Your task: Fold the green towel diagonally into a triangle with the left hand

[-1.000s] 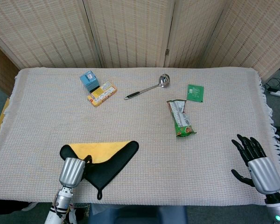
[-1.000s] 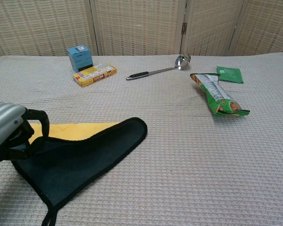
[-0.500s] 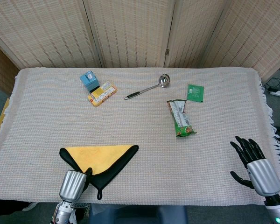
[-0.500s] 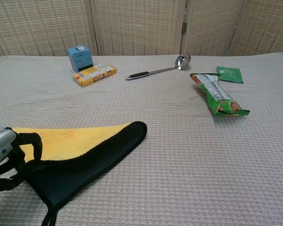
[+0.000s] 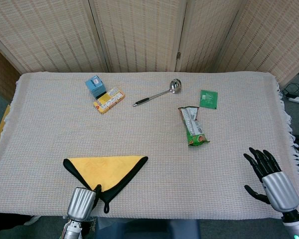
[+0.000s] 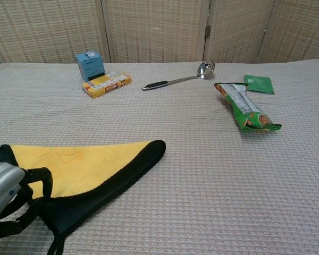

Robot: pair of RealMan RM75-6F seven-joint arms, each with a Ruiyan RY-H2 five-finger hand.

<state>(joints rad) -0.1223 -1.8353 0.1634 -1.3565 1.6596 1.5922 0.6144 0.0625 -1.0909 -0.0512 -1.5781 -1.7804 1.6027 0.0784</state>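
The towel (image 5: 102, 169) (image 6: 80, 164) lies near the table's front left edge as a triangle. Its top face is yellow, and a black band runs down its right side to a hanging loop at the near tip. No green shows on it. My left hand (image 5: 82, 204) (image 6: 5, 199) is at the near tip, its dark fingers curled around the towel's near edge. My right hand (image 5: 269, 177) hovers over the front right corner with fingers spread and nothing in it; the chest view does not show it.
At the back left a blue box (image 5: 95, 85) (image 6: 90, 65) stands by a yellow packet (image 5: 109, 99). A metal ladle (image 5: 157, 93) lies at back centre. A green snack bag (image 5: 193, 126) and a small green sachet (image 5: 208, 98) lie to the right.
My left hand has drawn back toward the near edge, taking the towel's corner with it. More yellow now shows and the black area has narrowed. The right hand slipped slightly nearer.
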